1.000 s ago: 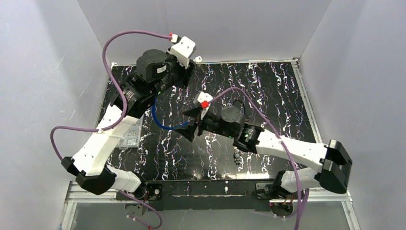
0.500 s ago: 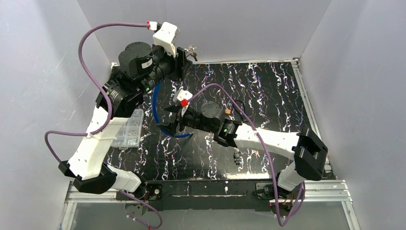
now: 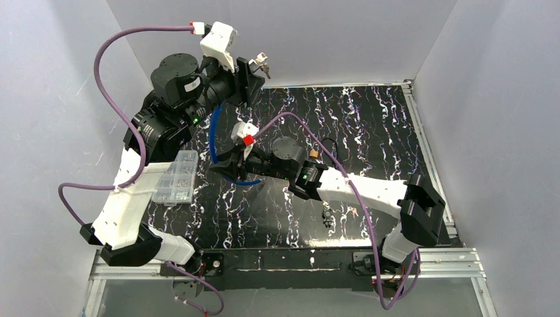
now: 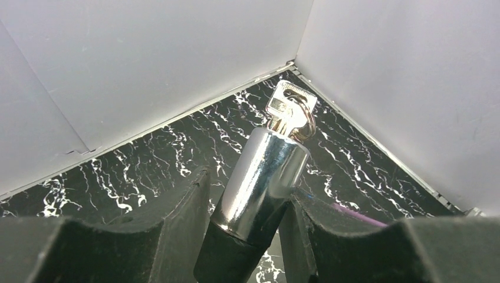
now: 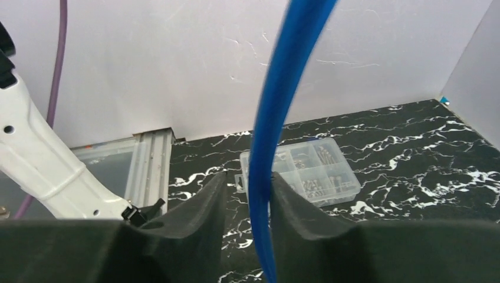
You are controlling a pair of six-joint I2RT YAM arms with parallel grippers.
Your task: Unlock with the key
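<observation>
My left gripper (image 4: 247, 190) is clenched on the shiny barrel of the lock (image 4: 259, 177), held up off the table toward the middle of the back edge. The key (image 4: 287, 109) sits in the barrel's top end with its ring hanging beside it. My right gripper (image 5: 249, 180) straddles the lock's blue cable (image 5: 277, 106); one pad touches it, but I cannot tell whether the pinch is complete. I judge this the bracing step, with the turn not yet made. Next I need a firm hold on the cable, then a grip on the key's head to twist it. The key's head may carry a stamp, but nothing is readable.
</observation>
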